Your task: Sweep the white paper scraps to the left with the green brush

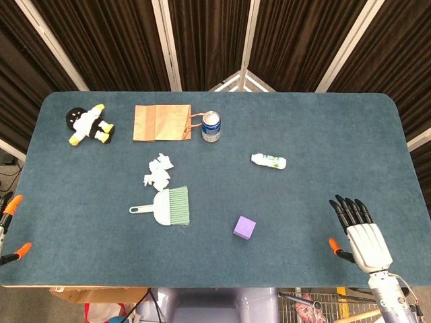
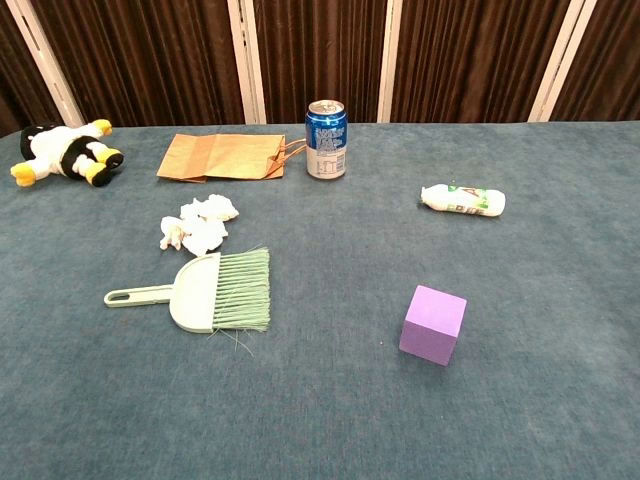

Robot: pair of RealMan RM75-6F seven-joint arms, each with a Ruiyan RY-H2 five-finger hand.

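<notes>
Pale green plastic hand brush (image 1: 168, 207) flat on blue felt table (image 1: 303, 121), handle leftward, untouched. Crumpled white paper scraps (image 1: 159, 171) just behind bristles. Right hand (image 1: 360, 232) at table's near right edge, fingers spread, empty. Left hand (image 1: 10, 229): orange-tipped fingers visible at the left edge, spread wide, empty.

A: Light falls evenly from above; the blue table (image 1: 303, 128) is bright, with only small soft shadows hugging things near the can (image 2: 326, 139).

B: Glare?

A: A faint sheen on the can's top. Behind it the curtain (image 2: 310, 50) stays dim. Both views are sharp, without blur.
</notes>
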